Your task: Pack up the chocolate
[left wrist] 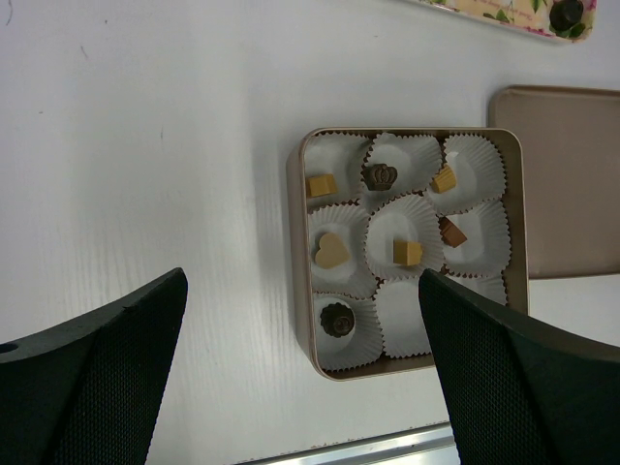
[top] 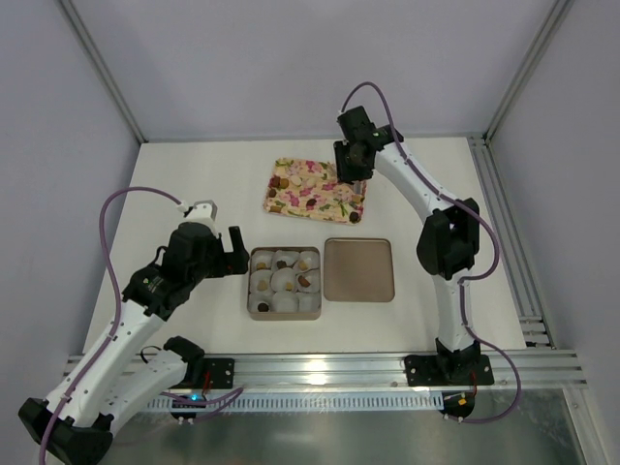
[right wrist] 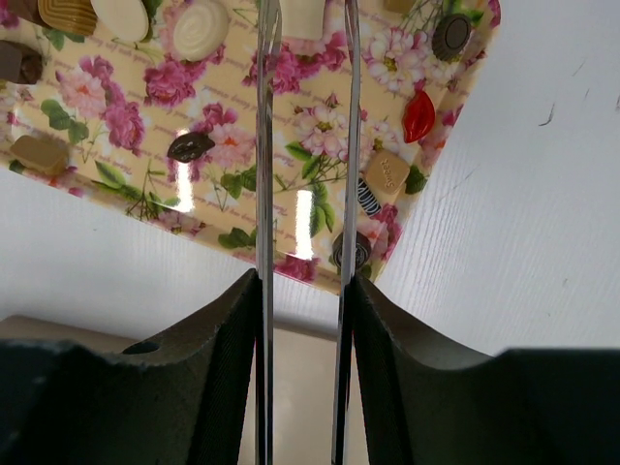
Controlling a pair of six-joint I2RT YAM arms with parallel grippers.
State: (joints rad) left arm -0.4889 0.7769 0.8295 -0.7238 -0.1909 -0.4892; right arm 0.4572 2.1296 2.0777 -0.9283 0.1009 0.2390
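Nearest, the left claw (top: 232, 254) is spread wide and holds nothing. It waits just beside the box (left wrist: 294, 242). Some chocolate (left wrist: 332, 250) already sits in the white paper cups (left wrist: 417, 325), and at least one cup looks empty. The lid (top: 358, 269) lies next to the box. Farther off, the right claw (right wrist: 302, 286) pinches thin metal tongs (right wrist: 264, 145) over the flower tray (right wrist: 194, 218), where more chocolate lies.

I think the next job is to pick up one piece. The tongs should come straight down around one piece, squeeze softly, then lift.

The left wrist view shows each shape in the box. The right wrist view shows the tongs. Only the top view shows both arms.
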